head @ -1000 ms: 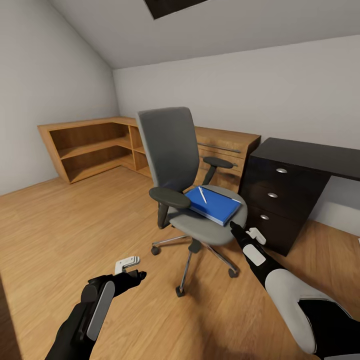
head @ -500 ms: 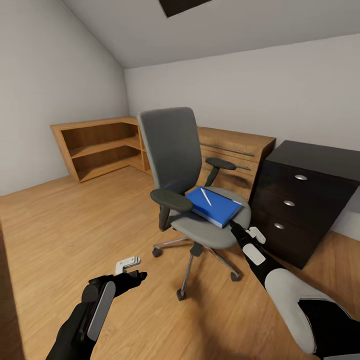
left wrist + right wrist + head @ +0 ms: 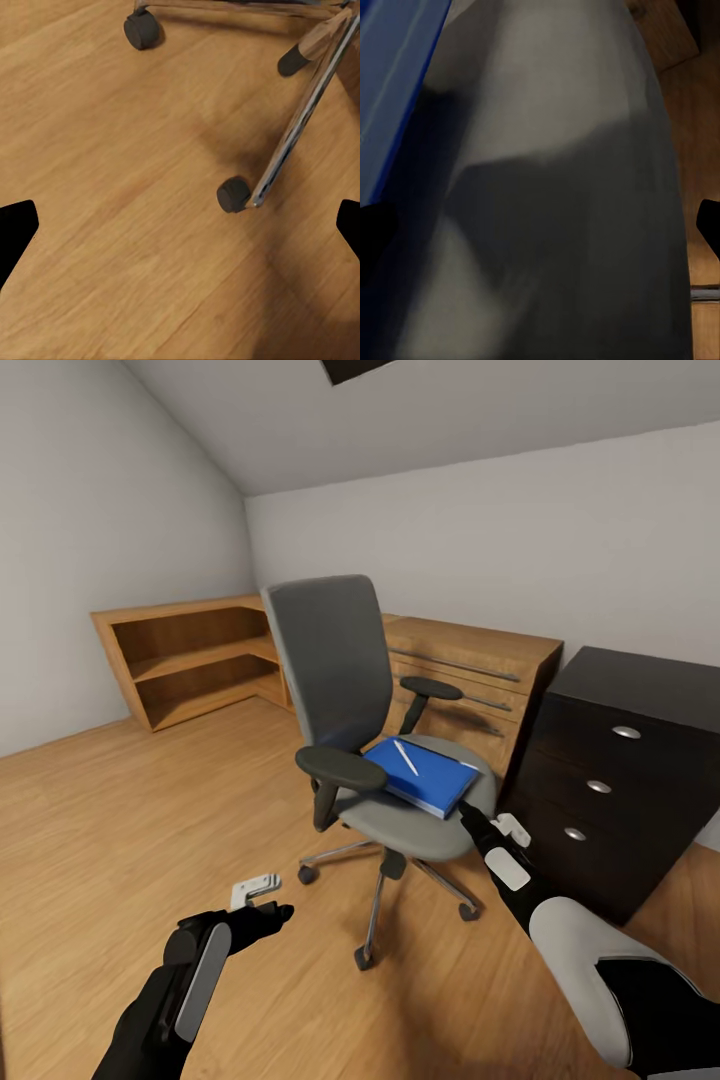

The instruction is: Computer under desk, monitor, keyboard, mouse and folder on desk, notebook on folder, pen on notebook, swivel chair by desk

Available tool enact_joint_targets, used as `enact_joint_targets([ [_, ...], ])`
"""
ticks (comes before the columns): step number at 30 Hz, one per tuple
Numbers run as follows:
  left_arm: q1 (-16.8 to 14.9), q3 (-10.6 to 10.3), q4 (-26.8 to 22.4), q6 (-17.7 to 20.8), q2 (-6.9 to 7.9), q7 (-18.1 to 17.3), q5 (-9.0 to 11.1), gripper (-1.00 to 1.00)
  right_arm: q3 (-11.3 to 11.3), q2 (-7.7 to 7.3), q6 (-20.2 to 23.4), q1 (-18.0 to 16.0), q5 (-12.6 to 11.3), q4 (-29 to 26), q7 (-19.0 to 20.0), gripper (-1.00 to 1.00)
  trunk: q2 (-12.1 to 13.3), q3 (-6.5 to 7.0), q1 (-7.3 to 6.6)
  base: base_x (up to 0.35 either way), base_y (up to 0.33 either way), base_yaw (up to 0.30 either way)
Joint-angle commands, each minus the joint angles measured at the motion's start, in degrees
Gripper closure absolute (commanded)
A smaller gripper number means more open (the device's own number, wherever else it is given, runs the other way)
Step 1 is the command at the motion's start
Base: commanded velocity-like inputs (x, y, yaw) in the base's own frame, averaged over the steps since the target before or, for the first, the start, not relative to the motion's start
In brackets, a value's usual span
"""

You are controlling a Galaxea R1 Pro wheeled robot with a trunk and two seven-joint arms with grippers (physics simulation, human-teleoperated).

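The grey swivel chair (image 3: 330, 660) stands mid-room on the wooden floor. On its seat lies a flat blue folder (image 3: 425, 775) with a white pen (image 3: 405, 757) on top; I cannot tell a notebook apart from it. My right gripper (image 3: 468, 815) is open at the seat's front edge, just short of the folder's near corner; its wrist view looks onto the grey seat (image 3: 562, 187) and the folder's blue edge (image 3: 390, 82). My left gripper (image 3: 275, 910) hangs open over the floor, above the chair's chrome base leg (image 3: 300, 127) and a caster (image 3: 234, 195). The dark desk (image 3: 610, 780) stands at the right.
A wooden dresser (image 3: 480, 670) stands against the back wall behind the chair, and low wooden shelves (image 3: 190, 650) fill the left corner. The dark desk's three drawers face the chair, close to its right side. Open floor stretches to the left.
The whole picture has shifted: the camera moved, so the dark desk sits larger and further right. Both arms hold the same pose, and the folder and pen still lie on the seat.
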Motion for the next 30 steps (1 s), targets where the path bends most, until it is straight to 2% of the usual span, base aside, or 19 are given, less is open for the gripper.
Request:
enact_joint_targets([
  [1, 0.0, 0.1, 0.0, 0.3, -0.04, 0.5, 0.6, -1.0, 0.1, 0.01, -0.2, 0.0, -0.8, 1.1, 0.1, -1.0, 0.0, -0.06, 0.01, 0.036, 0.0, 0.0],
  [17, 0.0, 0.3, 0.2, 0.3, 0.13, 0.6, 0.6, -1.0, 0.2, 0.11, -0.2, 0.0, -0.7, 1.1, 0.1, -1.0, 0.0, -0.03, 0.01, -0.067, 0.0, 0.01],
  [30, 0.0, 0.3, 0.3, 0.3, 0.13, 0.6, 0.5, -1.0, 0.3, 0.14, -0.3, 0.0, -0.7, 1.2, 0.1, -1.0, 0.0, 0.65, 0.01, -0.001, 0.0, 0.189],
])
